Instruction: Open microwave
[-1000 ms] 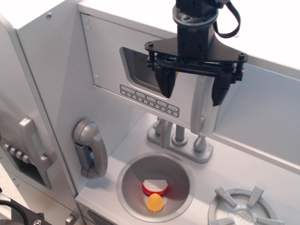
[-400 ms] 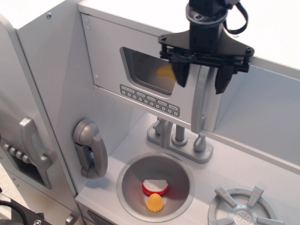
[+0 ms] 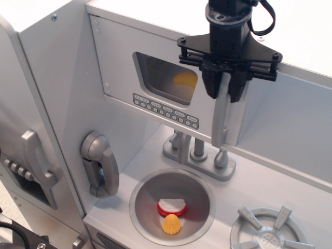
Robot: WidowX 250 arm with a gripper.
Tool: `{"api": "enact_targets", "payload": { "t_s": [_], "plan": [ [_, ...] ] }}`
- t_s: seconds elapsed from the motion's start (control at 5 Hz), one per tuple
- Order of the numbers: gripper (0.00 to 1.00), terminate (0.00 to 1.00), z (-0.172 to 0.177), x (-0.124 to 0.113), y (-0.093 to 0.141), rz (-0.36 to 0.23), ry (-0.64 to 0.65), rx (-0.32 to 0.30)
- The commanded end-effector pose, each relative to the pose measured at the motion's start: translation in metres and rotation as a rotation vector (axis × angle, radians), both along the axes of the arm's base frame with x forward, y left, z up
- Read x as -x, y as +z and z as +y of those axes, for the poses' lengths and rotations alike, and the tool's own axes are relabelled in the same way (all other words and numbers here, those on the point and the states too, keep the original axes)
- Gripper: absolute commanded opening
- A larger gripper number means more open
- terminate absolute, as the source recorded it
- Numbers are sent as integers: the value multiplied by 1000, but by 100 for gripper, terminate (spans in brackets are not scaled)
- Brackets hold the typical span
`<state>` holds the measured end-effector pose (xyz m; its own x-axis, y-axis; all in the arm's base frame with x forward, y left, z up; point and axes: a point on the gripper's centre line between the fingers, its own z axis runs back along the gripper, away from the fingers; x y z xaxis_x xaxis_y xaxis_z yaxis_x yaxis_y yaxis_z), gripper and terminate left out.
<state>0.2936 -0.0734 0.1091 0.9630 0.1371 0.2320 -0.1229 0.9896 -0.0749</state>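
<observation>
Overhead, the black gripper (image 3: pixel 224 89) reaches down to the microwave (image 3: pixel 155 83), set in the upper wall of the toy kitchen above the sink (image 3: pixel 172 206). Its two fingers (image 3: pixel 211 85) have drawn close together, one on each side of the top of the silver vertical handle (image 3: pixel 223 115) at the door's right edge, seemingly pinching it. The door lies flat and shut, a yellow object (image 3: pixel 184 79) showing through its window above the row of buttons (image 3: pixel 165 111). A silver telephone handset (image 3: pixel 100 164) hangs lower left; a faucet (image 3: pixel 199 152) stands behind the sink.
</observation>
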Motion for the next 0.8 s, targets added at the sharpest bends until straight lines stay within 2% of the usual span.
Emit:
{"api": "enact_targets", "payload": {
  "t_s": [0.0,0.2,0.4,0.6],
  "plan": [
    [0,0,1,30,16,-32,-49,8],
    [0,0,3,52,18,-15,-75,-7],
    [100,0,7,74,19,112,-162,-33],
    [100,0,1,89,21,255,-281,-36]
  ]
}}
